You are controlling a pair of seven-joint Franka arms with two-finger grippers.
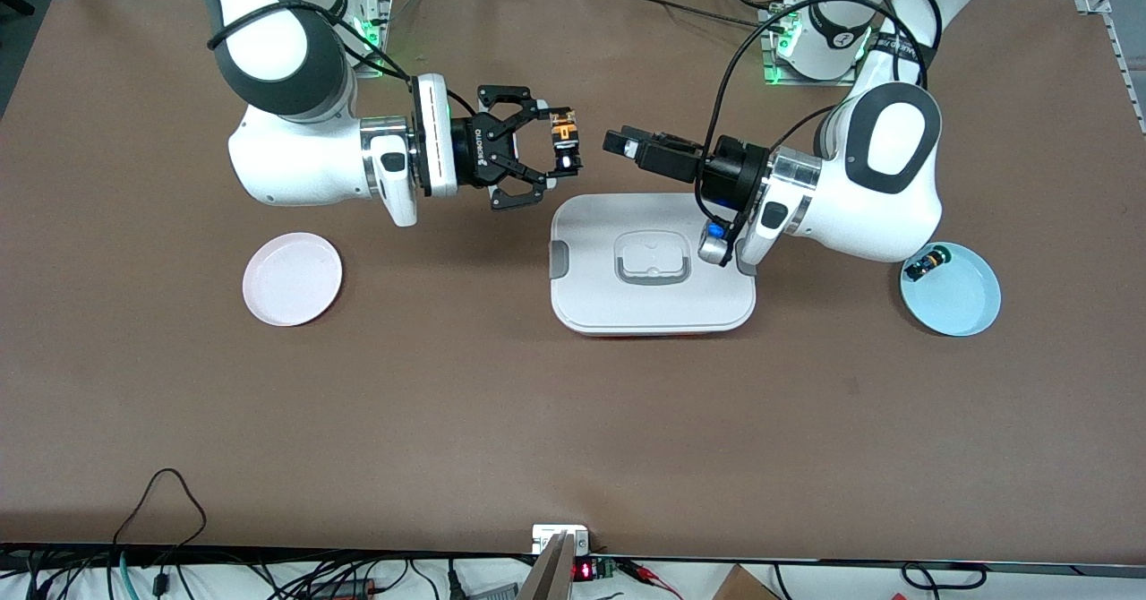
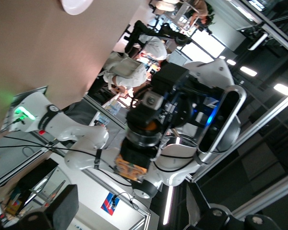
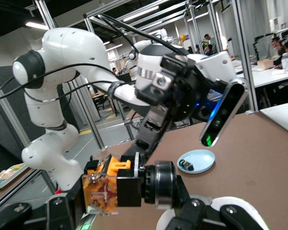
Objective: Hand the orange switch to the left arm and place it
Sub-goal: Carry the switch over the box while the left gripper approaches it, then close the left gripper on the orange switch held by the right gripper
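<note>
above the brown desk (image 1: 448,421), the right gripper (image 1: 560,147) is pinching the tiny black-and-orange switch (image 1: 566,141) in its jaws; the left gripper (image 1: 618,143), jaws spread, is hovering over the large white lidded box (image 1: 591,300).

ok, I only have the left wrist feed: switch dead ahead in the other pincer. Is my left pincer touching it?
Observer: No. From the front there is a clear gap between the open left pincer and the orange switch, which the right pincer is shut on.
Operator: Where's the box?
Observer: The box sits on the table with its lid on. It is lower in the front view than both pincers and neither touches it.
Operator: Anything else on the table?
Observer: A second small switch lies on the light blue plate at the left arm's end. A pink plate is at the right arm's end.
</note>
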